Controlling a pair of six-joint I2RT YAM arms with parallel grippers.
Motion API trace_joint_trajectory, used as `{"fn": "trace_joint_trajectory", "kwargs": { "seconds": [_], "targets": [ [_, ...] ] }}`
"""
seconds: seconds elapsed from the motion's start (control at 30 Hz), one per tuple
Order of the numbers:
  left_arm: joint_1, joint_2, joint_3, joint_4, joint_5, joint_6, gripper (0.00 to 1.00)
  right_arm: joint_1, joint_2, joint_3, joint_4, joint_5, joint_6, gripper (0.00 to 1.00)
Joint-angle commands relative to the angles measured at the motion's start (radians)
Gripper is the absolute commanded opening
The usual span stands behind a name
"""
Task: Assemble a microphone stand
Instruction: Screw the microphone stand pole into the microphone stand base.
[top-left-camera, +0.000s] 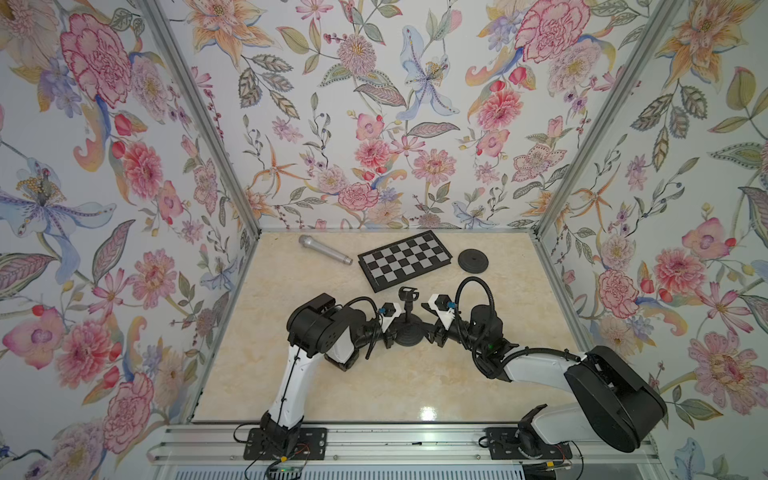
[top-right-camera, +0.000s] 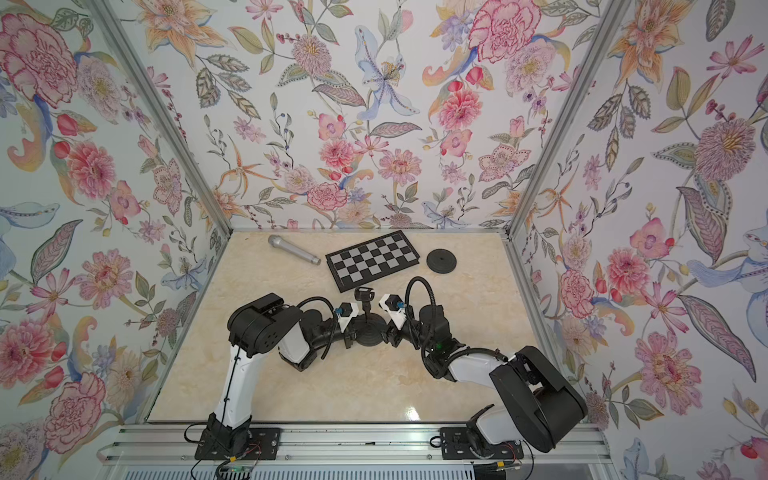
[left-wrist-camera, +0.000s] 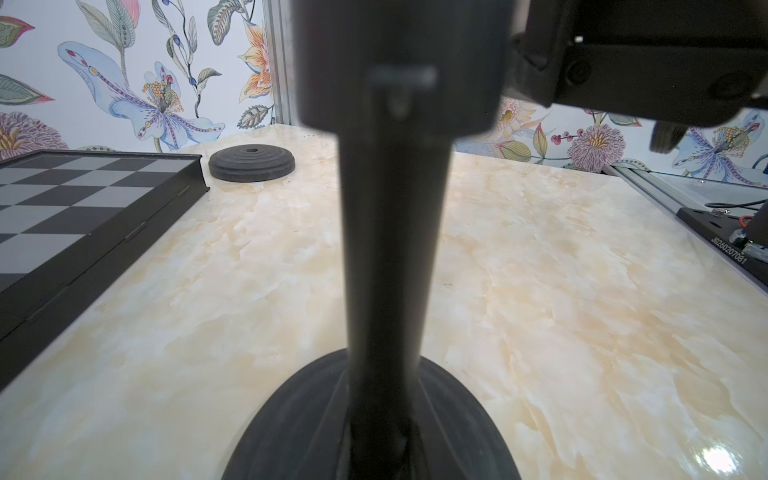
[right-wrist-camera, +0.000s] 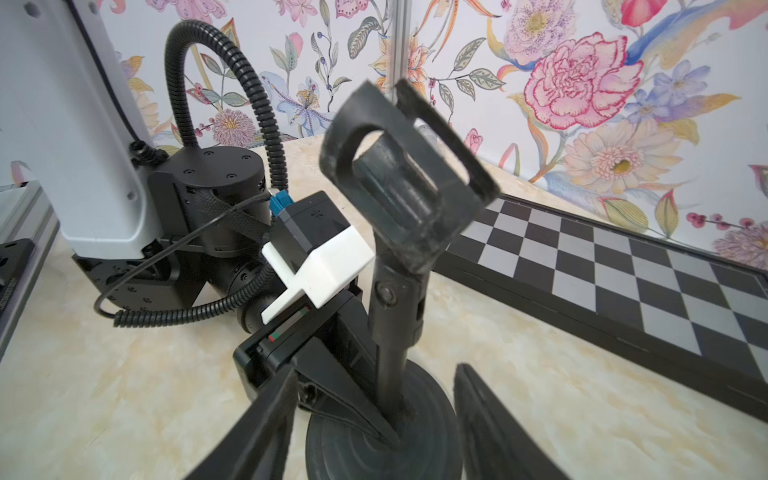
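Note:
A black stand pole (top-left-camera: 408, 311) with a clip (right-wrist-camera: 407, 174) on top stands upright in the middle of a round black base (top-left-camera: 409, 332) at the table's centre. My left gripper (right-wrist-camera: 390, 430) is shut on the pole's foot just above the base (right-wrist-camera: 432, 419). My right gripper (right-wrist-camera: 376, 370) is open, one finger (right-wrist-camera: 266, 419) on each side of the pole, touching nothing. In the left wrist view the pole (left-wrist-camera: 392, 249) fills the middle. A silver microphone (top-left-camera: 325, 249) lies at the far left of the table in both top views.
A black-and-grey chessboard (top-left-camera: 405, 259) lies behind the stand. A second round black disc (top-left-camera: 473, 261) sits to its right, and shows as the disc (left-wrist-camera: 251, 162) in the left wrist view. Floral walls enclose three sides. Bare marble tabletop (top-left-camera: 395, 386) lies in front.

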Motion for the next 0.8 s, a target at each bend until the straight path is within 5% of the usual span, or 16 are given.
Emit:
{"fn": "trace_joint_trajectory", "kwargs": {
  "seconds": [0.0, 0.47, 0.77],
  "targets": [
    [0.000, 0.058, -0.016, 0.240, 0.060, 0.019, 0.19, -0.055, 0.028, 0.048, -0.027, -0.200, -0.089, 0.63],
    [-0.006, 0.066, -0.005, 0.239, 0.073, 0.016, 0.20, -0.091, 0.233, 0.235, 0.043, -0.366, 0.010, 0.53],
    [-0.003, 0.058, -0.013, 0.240, 0.048, 0.029, 0.23, -0.097, 0.262, 0.226, 0.072, -0.332, 0.050, 0.18]
  ]
}}
